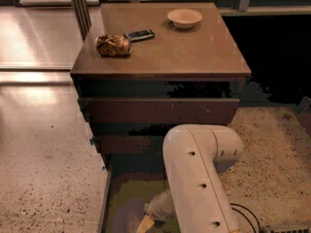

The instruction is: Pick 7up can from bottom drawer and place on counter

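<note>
Gripper (147, 222): reaching low into the drawer (125, 198), near its floor; grip state cannot be told.
Can: not showing; probably lying beneath or beside the gripper, hidden by the arm (199, 178); axis unknown.
Counter (175, 47): sitting above and beyond the gripper.

Warm dim indoor light; glare is washing over the floor (34, 38) upper left, black shadow is filling the right side, and the tool (147, 221) is sitting shaded low in the bottom drawer (122, 198).
</note>
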